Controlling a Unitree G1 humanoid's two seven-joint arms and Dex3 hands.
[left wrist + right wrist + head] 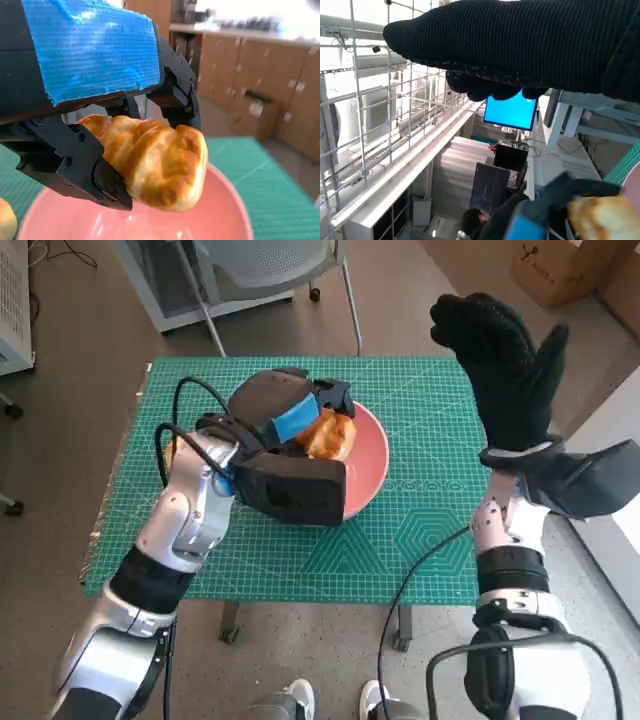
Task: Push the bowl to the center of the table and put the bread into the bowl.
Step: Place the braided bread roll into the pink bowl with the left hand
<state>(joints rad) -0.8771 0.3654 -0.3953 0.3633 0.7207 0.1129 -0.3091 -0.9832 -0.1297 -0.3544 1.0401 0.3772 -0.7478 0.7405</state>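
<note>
A pink bowl (368,465) sits near the middle of the green cutting mat (420,530). My left hand (285,420), black with blue tape, holds a golden bread roll (330,435) just above the bowl. In the left wrist view the bread roll (155,165) is clamped between black fingers (70,160) over the pink bowl (220,220). My right hand (505,365), in its black glove, is raised over the table's right side with fingers spread, holding nothing. The right wrist view shows the glove (520,45), plus a bit of the bread (602,220) at the edge.
A second pale roll (6,220) lies on the mat beside the bowl. A grey chair (270,270) stands behind the table, a cardboard box (565,270) at the far right. A person's shoes (335,702) show at the table's near edge.
</note>
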